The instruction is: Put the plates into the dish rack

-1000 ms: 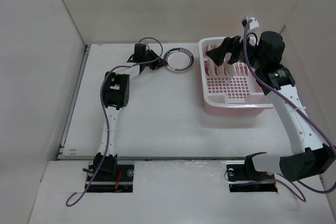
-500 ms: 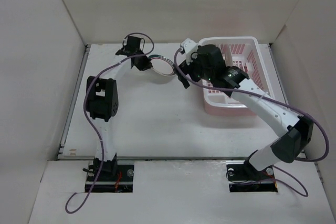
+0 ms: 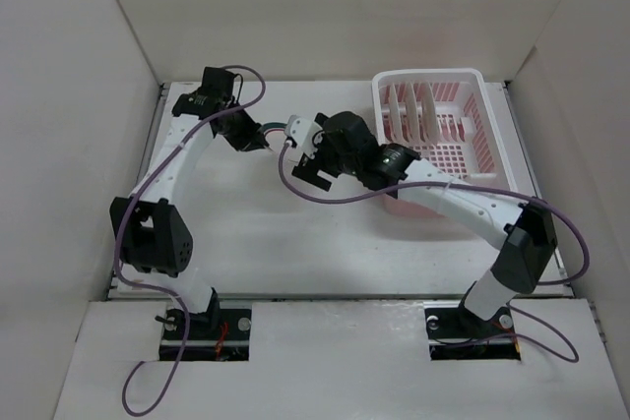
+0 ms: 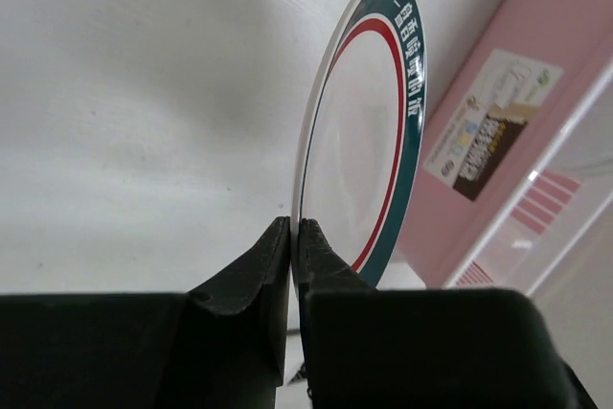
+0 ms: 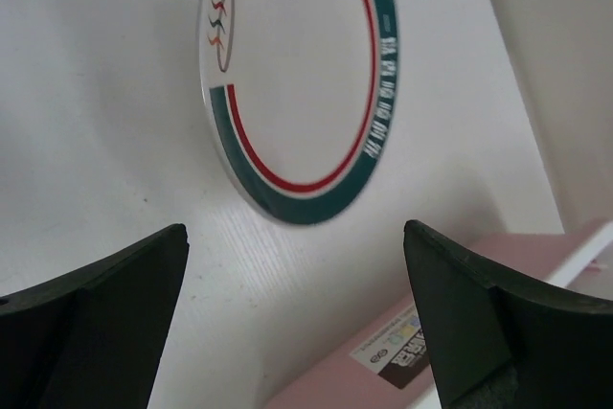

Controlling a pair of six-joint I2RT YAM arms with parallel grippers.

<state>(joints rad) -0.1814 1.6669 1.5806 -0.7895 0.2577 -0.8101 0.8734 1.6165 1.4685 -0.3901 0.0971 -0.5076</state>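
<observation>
My left gripper (image 4: 295,229) is shut on the rim of the green-banded plate (image 4: 369,141), which has a red inner ring, and holds it upright on edge above the table. In the top view this gripper (image 3: 266,137) and the edge-on plate (image 3: 280,131) are left of the pink-and-white dish rack (image 3: 463,176). My right gripper (image 5: 297,313) is open wide and empty, facing the plate's front (image 5: 297,74) just short of it. In the top view it (image 3: 301,156) is right beside the plate. Other white plates (image 3: 410,111) stand upright in the rack's far slots.
The rack's pink side wall with a label shows close by in the left wrist view (image 4: 498,141) and the right wrist view (image 5: 431,352). White enclosure walls surround the table. The right arm stretches across in front of the rack.
The left gripper lifted the plate off the table, tipped it upright and drew it nearer. The right arm swung from over the rack leftward to the plate.
</observation>
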